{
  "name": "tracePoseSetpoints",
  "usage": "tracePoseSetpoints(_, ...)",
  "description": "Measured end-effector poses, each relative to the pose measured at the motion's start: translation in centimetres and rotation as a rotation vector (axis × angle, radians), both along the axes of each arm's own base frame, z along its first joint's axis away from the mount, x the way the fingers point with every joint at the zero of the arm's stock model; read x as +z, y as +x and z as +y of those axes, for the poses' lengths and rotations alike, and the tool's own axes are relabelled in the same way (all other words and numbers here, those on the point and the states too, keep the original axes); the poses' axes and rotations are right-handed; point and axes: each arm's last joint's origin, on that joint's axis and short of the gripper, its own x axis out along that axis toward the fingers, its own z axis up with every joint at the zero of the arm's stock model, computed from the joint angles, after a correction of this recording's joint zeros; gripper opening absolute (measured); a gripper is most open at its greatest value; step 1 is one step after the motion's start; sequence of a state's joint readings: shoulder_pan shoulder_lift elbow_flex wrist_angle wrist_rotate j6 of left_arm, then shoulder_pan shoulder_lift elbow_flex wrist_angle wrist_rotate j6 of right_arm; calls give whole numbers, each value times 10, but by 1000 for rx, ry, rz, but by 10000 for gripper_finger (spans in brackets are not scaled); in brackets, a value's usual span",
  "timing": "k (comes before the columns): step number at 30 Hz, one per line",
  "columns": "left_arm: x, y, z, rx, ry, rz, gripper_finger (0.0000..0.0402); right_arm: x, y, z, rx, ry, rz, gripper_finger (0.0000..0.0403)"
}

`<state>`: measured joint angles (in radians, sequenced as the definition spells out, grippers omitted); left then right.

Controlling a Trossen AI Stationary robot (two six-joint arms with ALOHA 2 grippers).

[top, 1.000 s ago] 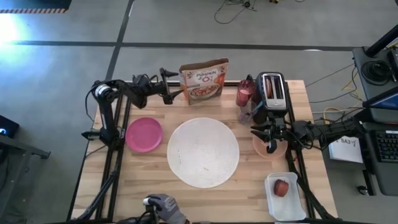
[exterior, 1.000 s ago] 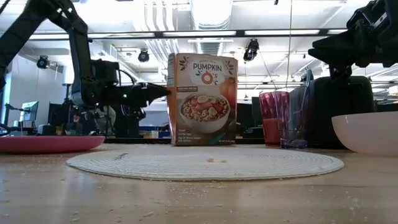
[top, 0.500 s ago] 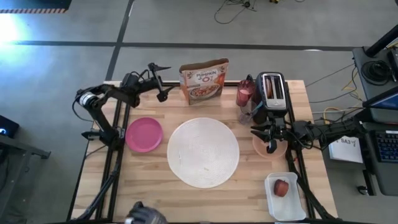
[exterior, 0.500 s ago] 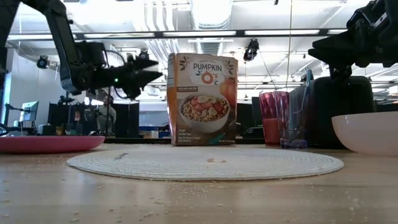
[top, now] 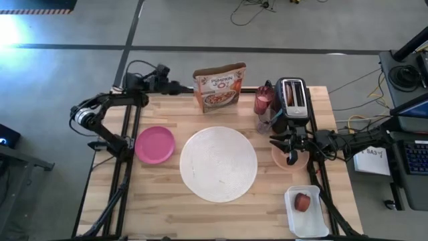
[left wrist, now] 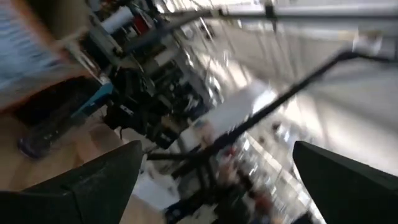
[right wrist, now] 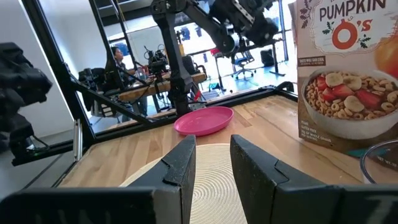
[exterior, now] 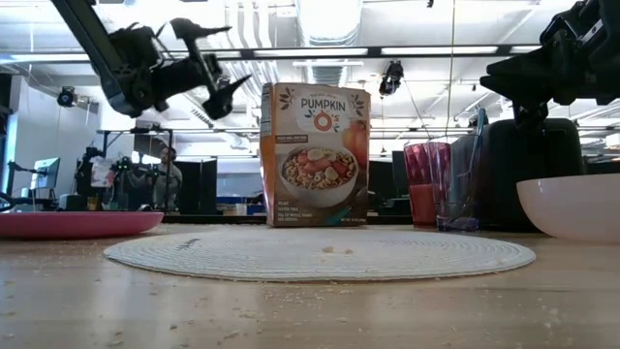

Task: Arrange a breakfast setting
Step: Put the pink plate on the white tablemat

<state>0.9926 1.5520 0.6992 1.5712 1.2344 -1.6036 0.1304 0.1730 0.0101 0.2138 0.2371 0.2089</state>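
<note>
Right gripper (top: 292,158) poised directly above peach bowl (top: 289,159) at right centre of high view, fingers narrowly parted, gripping nothing visible. Left gripper (top: 175,86) raised at upper left beside cereal box (top: 219,87), jaws spread, empty. Bowl just right of white plate (top: 219,164); right arm clearly nearer.

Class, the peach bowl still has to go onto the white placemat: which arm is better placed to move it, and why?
Right. The right gripper hovers directly over the peach bowl beside the white placemat; the left gripper, open, is raised at the far back-left edge.
</note>
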Motion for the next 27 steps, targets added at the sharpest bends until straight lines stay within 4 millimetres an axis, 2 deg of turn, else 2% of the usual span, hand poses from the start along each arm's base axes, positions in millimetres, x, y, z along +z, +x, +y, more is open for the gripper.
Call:
tracePoseSetpoints(7,25,14,-3,-133,277,-19,400,0,0,0,0,0,0,91)
tracePoseSetpoints(13,39,16,-2,-200,457,-34,400,0,0,0,0,0,0,91)
tracePoseSetpoints(18,52,13,4,-225,488,-2,400,0,0,0,0,0,0,91)
tracePoseSetpoints(23,54,10,8,-208,523,-16,400,0,0,0,0,0,0,91)
tracePoseSetpoints(27,53,11,9,-218,460,15,400,0,0,0,0,0,0,91)
